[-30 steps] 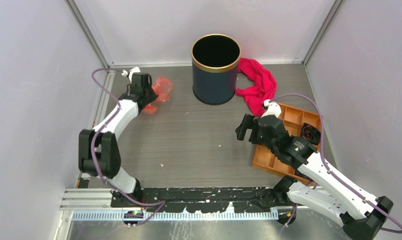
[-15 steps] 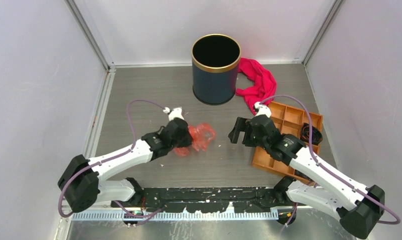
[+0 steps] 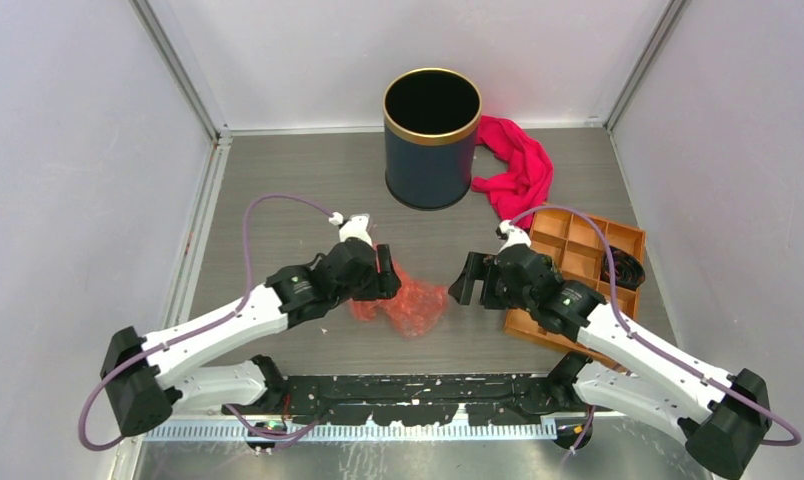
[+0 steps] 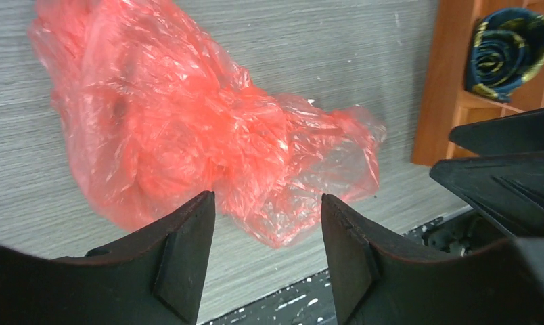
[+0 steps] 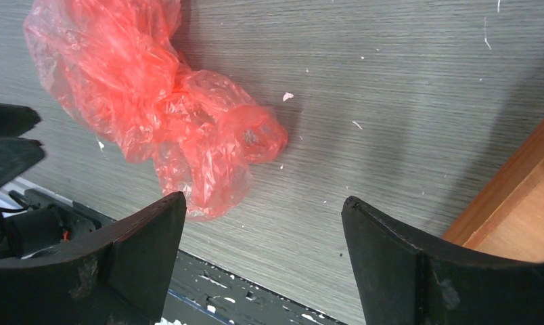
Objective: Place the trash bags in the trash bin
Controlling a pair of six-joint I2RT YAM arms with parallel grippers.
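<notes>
jaws of both arms apart, trash bag [image 3: 413, 305] crumpled on table [image 3: 278, 190] between them, trash bin [image 3: 431, 150] well beyond

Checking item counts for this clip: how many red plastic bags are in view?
1. The red plastic bag lies on the table between the open left gripper and open right gripper. The magenta cloth beside the trash bin is fabric. The bin's dark inside may hide more.

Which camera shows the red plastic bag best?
Left wrist: the trash bag fills much of the frame, wrinkles clear. Right wrist shows it smaller, upper left; top external shows only a small crumpled patch.
</notes>
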